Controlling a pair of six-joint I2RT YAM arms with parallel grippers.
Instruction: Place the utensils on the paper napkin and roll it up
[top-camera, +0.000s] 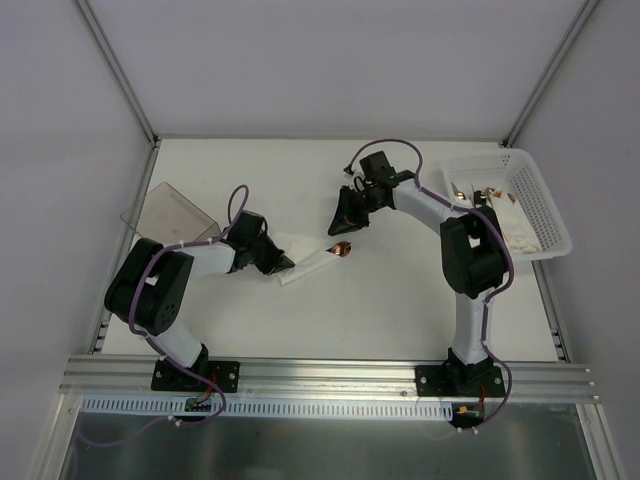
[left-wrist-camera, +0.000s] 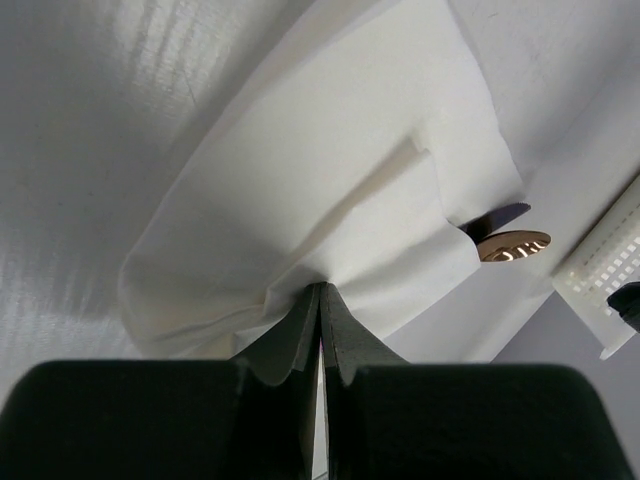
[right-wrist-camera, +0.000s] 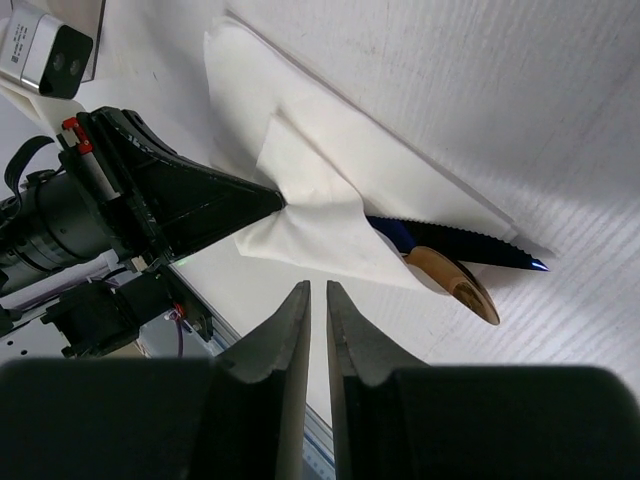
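Left wrist view: left jaws clamped shut on a fold of the paper napkin (left-wrist-camera: 330, 170).
It lies on the surface (left-wrist-camera: 90, 130) between my arms, utensils (left-wrist-camera: 512, 245) poking from its far end; right jaws hover nearby, nearly closed, empty. I should roll low and snug so nothing slides out. Paper hides the handles; piece count unclear.

Your top view looks down from above near edge, distant; wrist views close, facing each other, share paper napkin (left-wrist-camera: 330, 180).
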